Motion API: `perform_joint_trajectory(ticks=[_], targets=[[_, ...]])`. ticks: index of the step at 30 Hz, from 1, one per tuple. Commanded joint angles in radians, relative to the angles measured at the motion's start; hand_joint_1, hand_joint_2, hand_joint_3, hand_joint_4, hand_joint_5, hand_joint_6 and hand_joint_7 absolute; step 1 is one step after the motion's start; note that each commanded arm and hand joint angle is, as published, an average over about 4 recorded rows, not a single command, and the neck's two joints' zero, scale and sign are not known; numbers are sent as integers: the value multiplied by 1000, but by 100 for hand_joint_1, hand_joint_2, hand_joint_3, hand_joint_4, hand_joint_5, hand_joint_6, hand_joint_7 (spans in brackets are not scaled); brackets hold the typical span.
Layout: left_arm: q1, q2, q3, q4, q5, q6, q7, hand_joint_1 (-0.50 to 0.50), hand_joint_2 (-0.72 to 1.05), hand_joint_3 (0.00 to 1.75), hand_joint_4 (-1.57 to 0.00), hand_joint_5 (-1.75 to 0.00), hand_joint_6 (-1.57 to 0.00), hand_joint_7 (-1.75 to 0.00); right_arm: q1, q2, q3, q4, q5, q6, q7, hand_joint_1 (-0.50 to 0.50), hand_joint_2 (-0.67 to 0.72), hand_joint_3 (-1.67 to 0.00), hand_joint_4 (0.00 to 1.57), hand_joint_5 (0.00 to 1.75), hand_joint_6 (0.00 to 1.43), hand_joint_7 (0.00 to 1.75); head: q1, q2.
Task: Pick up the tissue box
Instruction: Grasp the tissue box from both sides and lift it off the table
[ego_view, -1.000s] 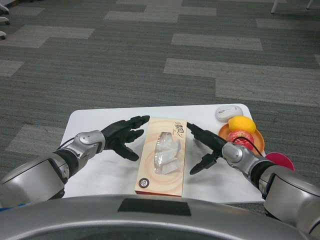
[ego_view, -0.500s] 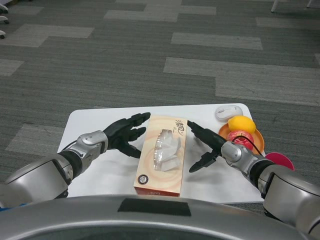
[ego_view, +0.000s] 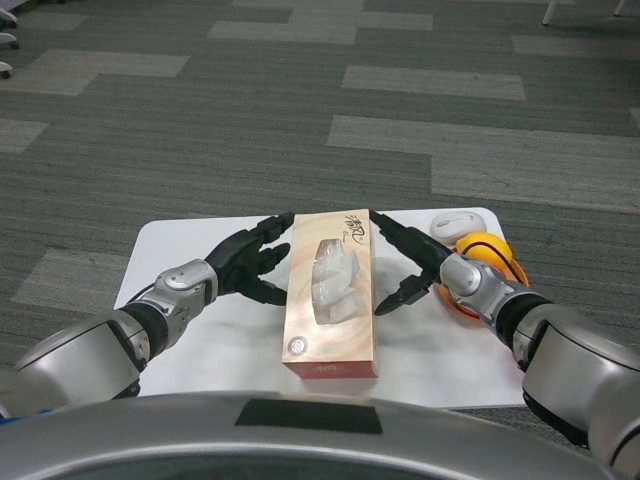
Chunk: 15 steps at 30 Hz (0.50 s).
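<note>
Head view: the tissue box (ego_view: 331, 295), a long tan carton with white tissue showing through its top opening, sits at the middle of the white table (ego_view: 190, 350), its long axis running from 12 to 6 o'clock. Its front face shows at the near end, and it looks raised or tipped a little, though whether it has left the table I cannot tell. The left hand (ego_view: 248, 262) is at the box's 9 o'clock with fingers extended and spread, the tips laid against the box's left side. The right hand (ego_view: 412, 268) is at 3 o'clock, fingers likewise extended, the upper ones reaching to the box's far right corner and a lower one pointing at its right side; contact on that side appears likely but is not certain. Neither hand wraps round anything; the box seems to be squeezed between the two, which suits a carton too wide for one hand to close around. The opposed placement lets each hand's fingers push against the other's through the box. At 2 o'clock near the table's far right corner lies a white mouse (ego_view: 452, 224), and just at its 6 o'clock an orange plate (ego_view: 518, 272) bearing a yellow fruit (ego_view: 482, 247), partly hidden behind the right wrist.
</note>
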Motion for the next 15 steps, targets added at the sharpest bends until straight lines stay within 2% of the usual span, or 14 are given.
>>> perform_joint_trajectory(ticks=[1, 5, 9, 15], targets=[[-16, -19, -5, 1, 1, -17, -6, 50, 105, 17, -4, 0, 0, 0, -37, 21, -6, -14, -1, -14, -1, -42, -43, -16, 0, 19, 0, 0, 1, -5], [-16, -19, -3, 8, 3, -17, -5, 50, 105, 9, -4, 0, 0, 0, -28, 19, 0, -1, -1, -14, -1, -42, -41, -16, 0, 19, 0, 0, -1, -9], [-16, -18, -4, 10, 3, -17, -4, 50, 105, 17, -4, 0, 0, 0, -15, 18, 5, 6, -1, -14, -4, -42, -41, -16, 0, 19, 0, 0, 0, -12], [-16, -19, -10, 5, -5, -17, -4, 50, 105, 15, -4, 0, 0, 0, -8, 21, 17, 8, -1, -14, -12, -39, -41, -16, 0, 19, 0, 0, 2, -14]])
